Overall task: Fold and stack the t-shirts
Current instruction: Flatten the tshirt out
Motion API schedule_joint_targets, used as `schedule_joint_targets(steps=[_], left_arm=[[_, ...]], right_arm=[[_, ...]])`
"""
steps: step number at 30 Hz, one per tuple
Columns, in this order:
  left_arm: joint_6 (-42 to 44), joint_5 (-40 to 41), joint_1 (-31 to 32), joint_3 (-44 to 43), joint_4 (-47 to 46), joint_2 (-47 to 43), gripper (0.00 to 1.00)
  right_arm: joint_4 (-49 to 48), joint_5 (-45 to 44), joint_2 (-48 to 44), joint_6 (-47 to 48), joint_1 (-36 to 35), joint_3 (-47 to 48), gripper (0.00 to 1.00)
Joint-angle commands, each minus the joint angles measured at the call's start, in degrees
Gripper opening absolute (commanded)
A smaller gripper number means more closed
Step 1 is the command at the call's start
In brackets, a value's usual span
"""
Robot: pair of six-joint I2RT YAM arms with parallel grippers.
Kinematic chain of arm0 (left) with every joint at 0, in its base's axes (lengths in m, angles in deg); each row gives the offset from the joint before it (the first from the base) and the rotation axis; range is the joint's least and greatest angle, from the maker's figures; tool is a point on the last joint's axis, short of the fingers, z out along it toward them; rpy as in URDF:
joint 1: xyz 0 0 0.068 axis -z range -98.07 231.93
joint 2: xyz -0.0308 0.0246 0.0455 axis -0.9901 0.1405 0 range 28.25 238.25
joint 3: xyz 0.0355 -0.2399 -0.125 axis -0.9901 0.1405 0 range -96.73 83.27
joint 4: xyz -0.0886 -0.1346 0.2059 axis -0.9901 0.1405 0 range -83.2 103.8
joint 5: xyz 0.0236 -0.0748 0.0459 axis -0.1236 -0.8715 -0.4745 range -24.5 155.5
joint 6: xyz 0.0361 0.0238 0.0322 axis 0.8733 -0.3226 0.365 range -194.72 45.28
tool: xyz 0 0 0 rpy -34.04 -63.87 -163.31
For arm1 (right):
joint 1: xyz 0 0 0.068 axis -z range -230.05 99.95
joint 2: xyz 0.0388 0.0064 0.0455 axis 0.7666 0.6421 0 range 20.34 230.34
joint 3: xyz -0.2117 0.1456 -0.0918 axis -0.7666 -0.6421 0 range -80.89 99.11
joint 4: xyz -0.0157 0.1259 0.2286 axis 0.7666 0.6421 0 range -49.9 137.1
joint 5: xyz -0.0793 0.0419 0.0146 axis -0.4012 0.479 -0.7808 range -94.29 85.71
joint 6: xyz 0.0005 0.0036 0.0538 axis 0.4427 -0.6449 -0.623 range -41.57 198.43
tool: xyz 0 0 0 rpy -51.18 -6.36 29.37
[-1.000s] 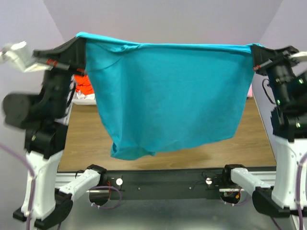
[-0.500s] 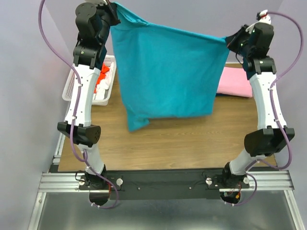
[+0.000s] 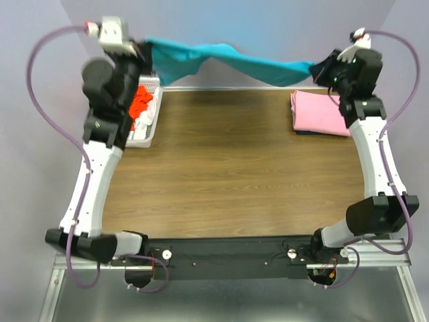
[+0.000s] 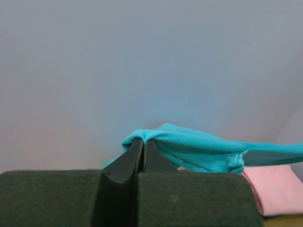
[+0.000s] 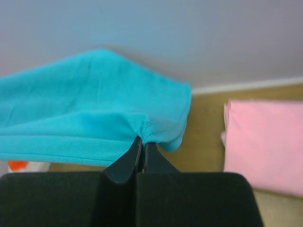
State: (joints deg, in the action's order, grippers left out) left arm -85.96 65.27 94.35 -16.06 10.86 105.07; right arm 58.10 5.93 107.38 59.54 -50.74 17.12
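Aloft, 1 teal t-shirt (image 3: 261, 65) between left claw (image 4: 143, 141) and right claw (image 5: 143, 138)

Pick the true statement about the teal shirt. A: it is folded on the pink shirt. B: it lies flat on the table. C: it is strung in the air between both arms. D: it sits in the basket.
C: the left fingers and right fingers each pinch the teal shirt, which spans between them.

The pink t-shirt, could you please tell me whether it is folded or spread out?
Folded. The pink t-shirt lies as a compact, straight-edged rectangle at the far right of the table, no sleeves showing.
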Motion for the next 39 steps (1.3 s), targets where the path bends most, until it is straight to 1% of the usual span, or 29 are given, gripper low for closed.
schedule_joint_targets(steps=[1, 2, 3, 4, 6, 7, 8, 10, 12, 17, 19, 23, 26, 31, 32, 34, 37, 39], left_arm=[[-8.49, -2.14, -0.04, 30.45, -9.38, -9.63, 0.00], [-10.44, -2.84, 0.05, 35.82, -11.07, -9.67, 0.00], [-12.38, -2.76, 0.32, 40.57, -12.04, -12.89, 0.00], [-13.88, -2.24, 0.41, 48.19, -12.57, -14.14, 0.00], [-17.22, -1.79, 1.02, 54.47, -12.93, -17.22, 0.00], [-17.93, -1.88, 1.28, 60.16, -12.93, -18.01, 0.00], [-19.33, -2.05, 1.63, 62.74, -12.76, -19.24, 0.00], [-21.18, -2.84, 2.25, 67.14, -12.49, -20.12, 0.00], [-23.72, -2.76, 3.21, 74.07, -12.40, -20.83, 0.00], [-27.95, -3.37, 5.32, 79.55, -11.79, -22.06, 0.00], [-29.79, -1.81, 6.12, 80.34, -10.39, -22.85, 0.00], [-34.01, -0.21, 8.14, 81.22, -5.47, -25.66, 0.00], [-37.34, 1.99, 10.50, 82.10, -0.38, -30.91, 0.00], [-41.40, 3.48, 11.30, 82.81, 6.48, -39.01, 0.00], [-42.01, 3.66, 11.30, 82.63, 9.62, -40.33, 0.00], [-44.47, 5.23, 11.83, 82.63, 12.98, -44.02, 0.00], [-47.10, 4.80, 12.18, 83.77, 14.05, -47.63, 0.00], [-47.46, 4.19, 12.27, 83.77, 14.31, -49.47, 0.00]], right_arm=[[-2.16, 1.74, -4.16, 3.25, 0.42, -16.66, 0.02], [-2.70, 2.08, -4.60, 3.51, 0.51, -19.33, 0.02], [-2.79, 2.17, -4.86, 3.69, 0.51, -22.05, 0.04], [-3.40, 2.17, -5.30, 2.82, 0.43, -26.69, 0.05], [-4.81, 4.01, -5.66, 0.37, 0.43, -32.34, 0.08], [-5.42, 4.98, -5.57, 0.18, 0.42, -34.54, 0.08], [-5.52, 4.81, -5.40, -0.70, 0.42, -38.48, 0.09], [-5.52, 2.89, -5.22, -5.68, 0.42, -42.01, 0.09], [-5.61, 1.66, -4.70, -8.42, 0.42, -46.40, 0.09], [-5.52, 0.77, -5.39, -10.72, 0.42, -54.58, 0.09], [-5.52, 0.94, -6.10, -12.21, 0.42, -56.61, 0.09], [-4.91, 1.38, -9.34, -14.32, 0.42, -63.10, 0.11], [-3.51, 0.51, -12.85, -15.20, 0.42, -67.15, 0.11], [-0.43, -0.46, -19.97, -16.00, 0.42, -69.45, 0.09], [1.58, -0.81, -21.12, -16.26, 0.51, -69.37, 0.09], [3.96, -2.92, -23.93, -16.35, 0.42, -68.84, 0.09], [7.92, -5.29, -26.57, -16.52, 0.43, -68.75, 0.09], [8.28, -4.17, -27.10, -16.79, 0.42, -68.92, 0.09]])
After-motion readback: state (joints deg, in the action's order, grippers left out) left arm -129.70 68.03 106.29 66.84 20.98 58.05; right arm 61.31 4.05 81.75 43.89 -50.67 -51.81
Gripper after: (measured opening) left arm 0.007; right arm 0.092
